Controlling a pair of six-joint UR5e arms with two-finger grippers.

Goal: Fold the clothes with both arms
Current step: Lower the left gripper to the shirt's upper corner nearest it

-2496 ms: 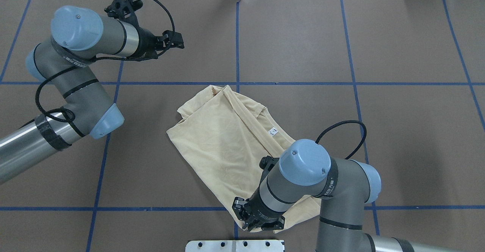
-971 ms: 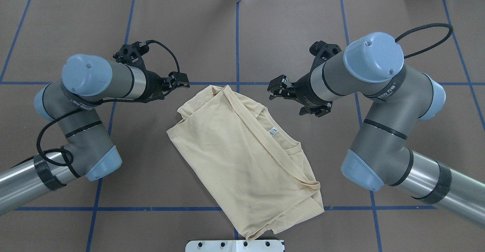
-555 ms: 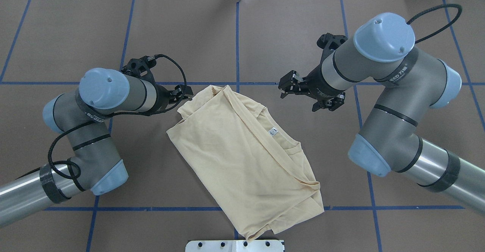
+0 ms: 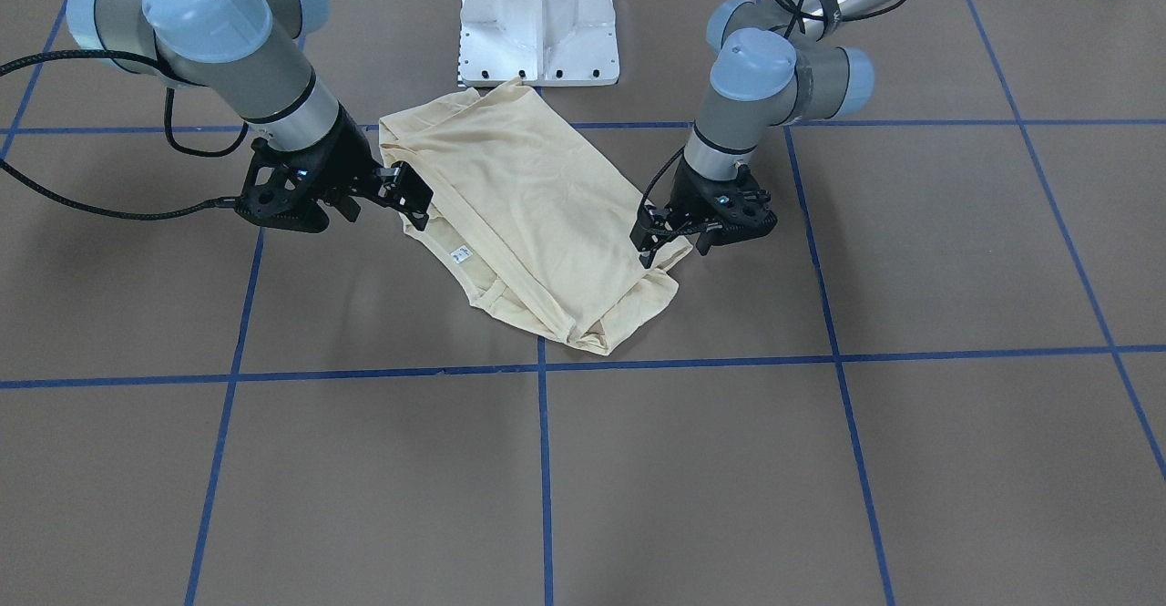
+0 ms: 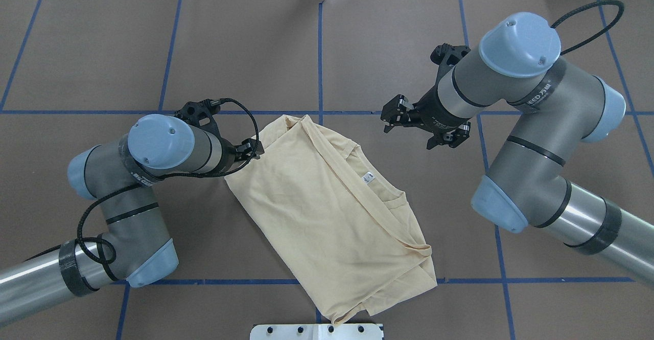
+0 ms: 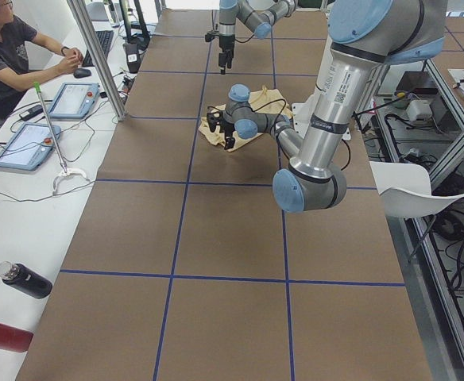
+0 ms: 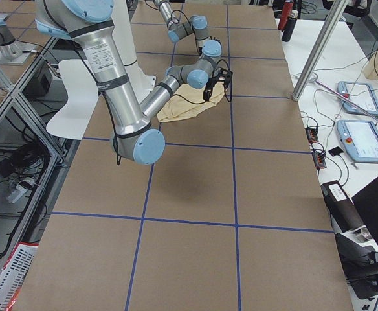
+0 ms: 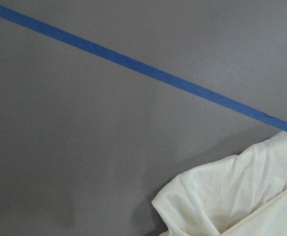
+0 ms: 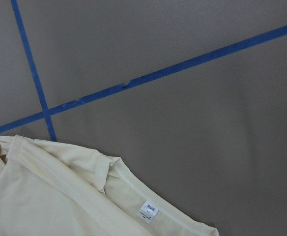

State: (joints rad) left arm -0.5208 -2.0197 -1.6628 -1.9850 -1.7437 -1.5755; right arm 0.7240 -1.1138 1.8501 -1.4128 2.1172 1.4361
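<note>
Brown taped table, shirt half-folded, diagonal at centre. Left gripper now down at far-left corner, not yet clamped. Right gripper swung from near hem to far side, fingers apart, off cloth. Looks like next-fold setup.

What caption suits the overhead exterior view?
Folded pale cream-yellow shirt lies diagonally on brown table; black left gripper at its edge, black right gripper open, clear of it.
</note>
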